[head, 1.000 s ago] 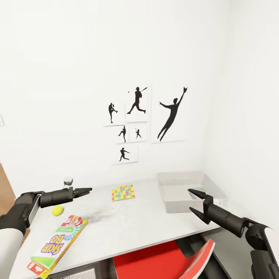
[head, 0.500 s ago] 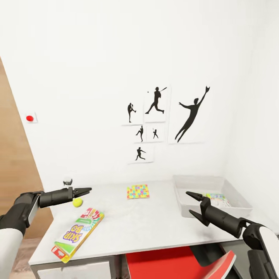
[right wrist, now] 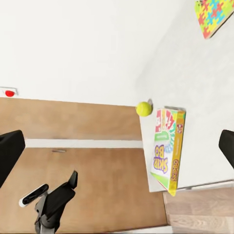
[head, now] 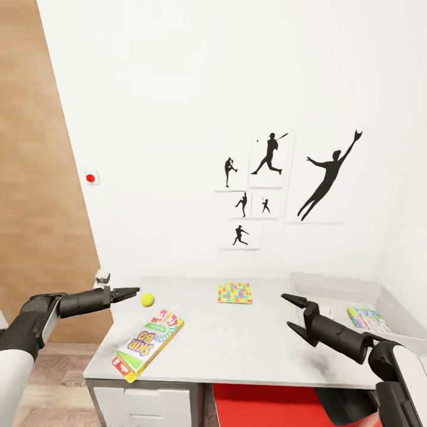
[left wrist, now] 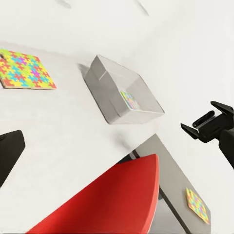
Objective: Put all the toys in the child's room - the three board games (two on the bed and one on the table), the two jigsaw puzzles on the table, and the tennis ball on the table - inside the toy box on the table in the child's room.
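The robot stands at the tabletop between pickups, both arms empty. The left gripper hovers with jaws wide open, just beside the ball. The right gripper has its jaws wide, near the toy box. 1 item already lies in the box; its print is too small to name. On the tabletop remain the ball, the game at the near left edge, and 1 puzzle toward the wall. A likely next move is turning further left. The box's right end is cut off, and the bed's 2 games are out of sight.
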### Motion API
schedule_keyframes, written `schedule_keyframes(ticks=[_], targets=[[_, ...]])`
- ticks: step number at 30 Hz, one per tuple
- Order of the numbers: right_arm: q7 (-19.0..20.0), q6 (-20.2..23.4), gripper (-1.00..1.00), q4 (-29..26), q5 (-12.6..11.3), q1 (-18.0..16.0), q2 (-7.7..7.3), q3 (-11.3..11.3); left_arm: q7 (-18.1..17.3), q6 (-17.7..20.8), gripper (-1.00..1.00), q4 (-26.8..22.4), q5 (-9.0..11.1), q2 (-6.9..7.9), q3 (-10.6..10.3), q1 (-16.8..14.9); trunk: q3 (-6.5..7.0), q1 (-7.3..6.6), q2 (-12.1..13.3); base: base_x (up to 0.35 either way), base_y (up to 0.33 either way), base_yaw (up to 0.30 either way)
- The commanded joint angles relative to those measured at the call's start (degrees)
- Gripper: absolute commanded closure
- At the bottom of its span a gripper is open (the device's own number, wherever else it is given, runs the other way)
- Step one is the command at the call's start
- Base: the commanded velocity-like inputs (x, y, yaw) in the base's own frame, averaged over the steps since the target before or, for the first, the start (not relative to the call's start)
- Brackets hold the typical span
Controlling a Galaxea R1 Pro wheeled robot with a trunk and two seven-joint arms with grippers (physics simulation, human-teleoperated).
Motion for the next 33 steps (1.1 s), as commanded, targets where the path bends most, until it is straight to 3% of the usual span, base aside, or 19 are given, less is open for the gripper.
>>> schedule_keyframes(ticks=[1, 8, 16, 33], targets=[[-0.6, 0.16, -1.0, -0.05, -0.57, -0.02, -0.04, -0.06, -0.1, 0.69, -1.0, 0.02, -0.02, -0.03, 0.01, -0.03, -0.03, 0.02, -0.05, 0.0, 0.0, 0.293], [-0.6, 0.16, -1.0, -0.09, -0.57, -0.03, -0.02, 0.08, 0.11, 0.83, -1.0, 0.02, -0.05, -0.07, 0.0, -0.03, -0.03, 0.02, -0.05, 0.0, 0.0, 0.293], [-0.6, 0.16, -1.0, -0.09, -0.49, -0.02, -0.01, 1.84, 0.15, 0.84, -1.0, 0.07, -0.05, 0.0, 0.04, -0.03, -0.03, 0.02, -0.05, 0.0, 0.0, 0.293], [-0.6, 0.16, -1.0, -0.06, -0.49, -0.03, -0.08, 2.08, 0.32, 0.84, -1.0, 0.05, -0.05, 0.01, 0.03, -0.03, -0.03, 0.02, -0.05, 0.0, 0.0, 0.293]])
